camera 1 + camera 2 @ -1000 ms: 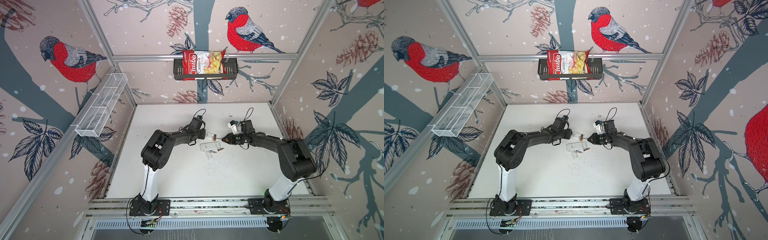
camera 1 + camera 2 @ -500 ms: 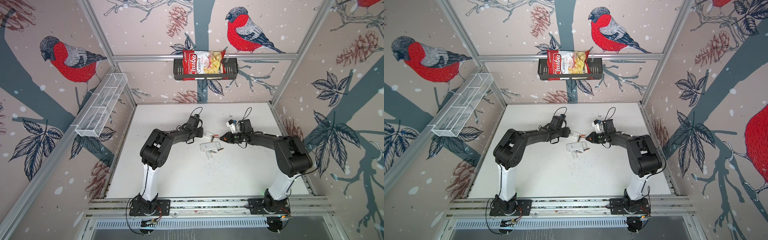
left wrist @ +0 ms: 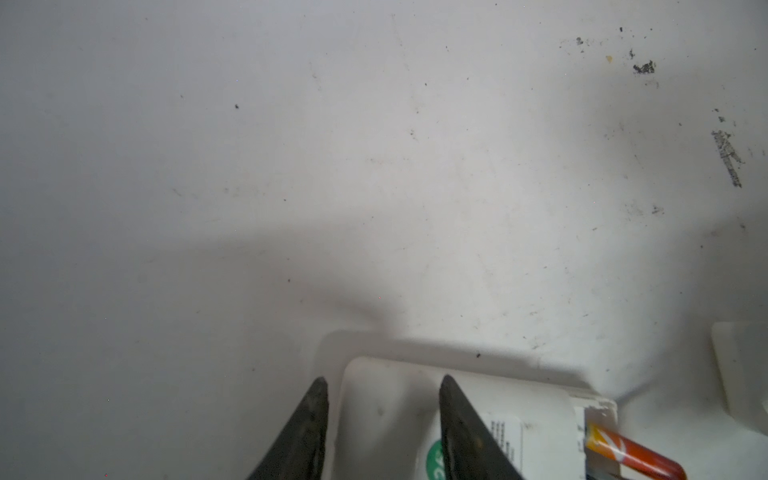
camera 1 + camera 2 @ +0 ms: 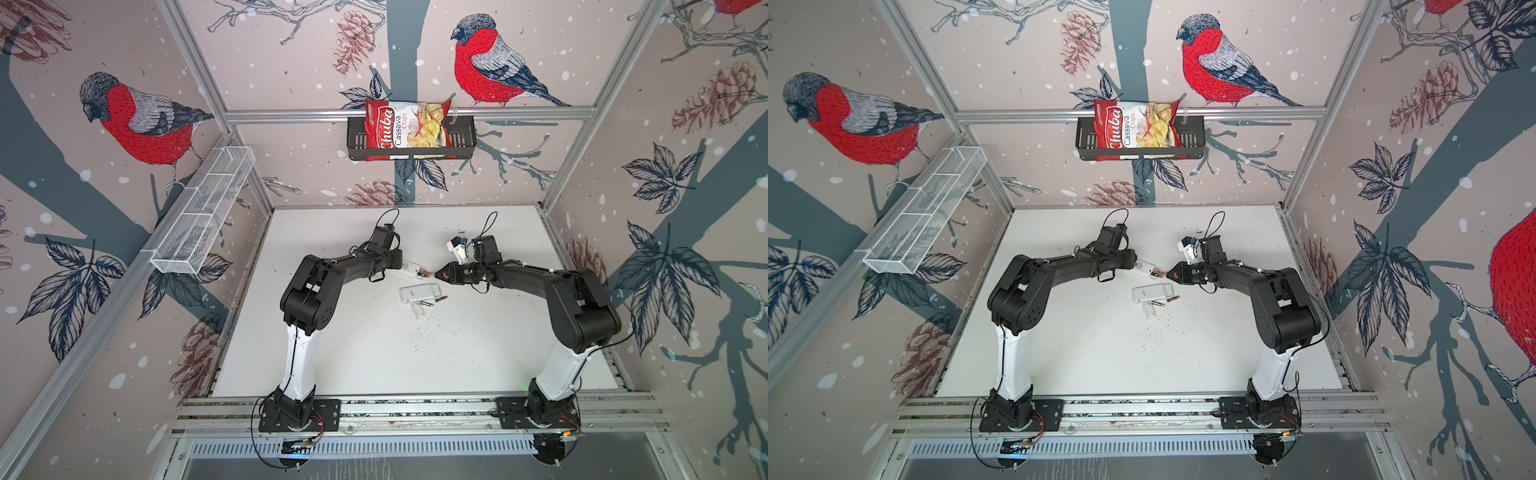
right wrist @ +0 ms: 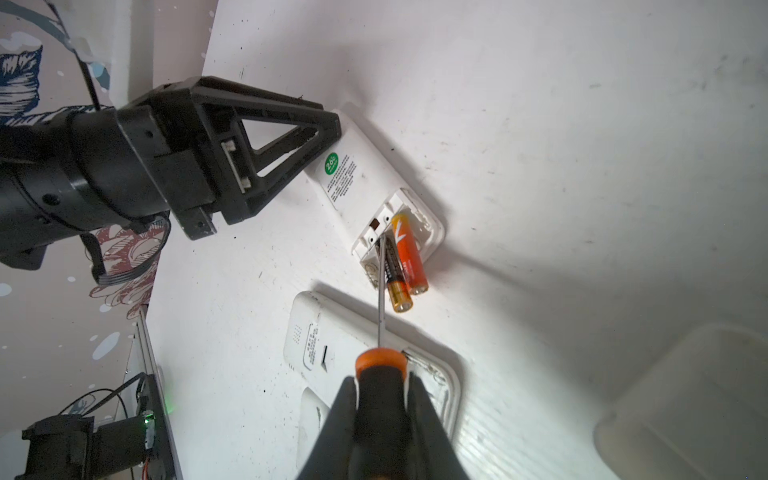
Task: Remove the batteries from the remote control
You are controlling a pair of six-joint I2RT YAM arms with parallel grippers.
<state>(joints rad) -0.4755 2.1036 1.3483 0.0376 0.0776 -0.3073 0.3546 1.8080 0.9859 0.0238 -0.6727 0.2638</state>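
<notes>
White remote (image 5: 361, 183) sat clamped in the left hand (image 3: 381, 386), its gripped end hidden. Two batteries (image 5: 409, 253) jutted from its open end; the right hand (image 5: 381, 378) clenched the screwdriver (image 5: 380, 358), tip obscured.

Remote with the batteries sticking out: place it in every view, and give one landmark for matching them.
In a top view: remote, mid-table, just above the second remote.
In a top view: remote, same spot.
Left wrist: remote at the bottom edge, its end between the fingers.
Right wrist: remote at the centre, green sticker up.
Shared landmark: batteries poking from its open end.
</notes>
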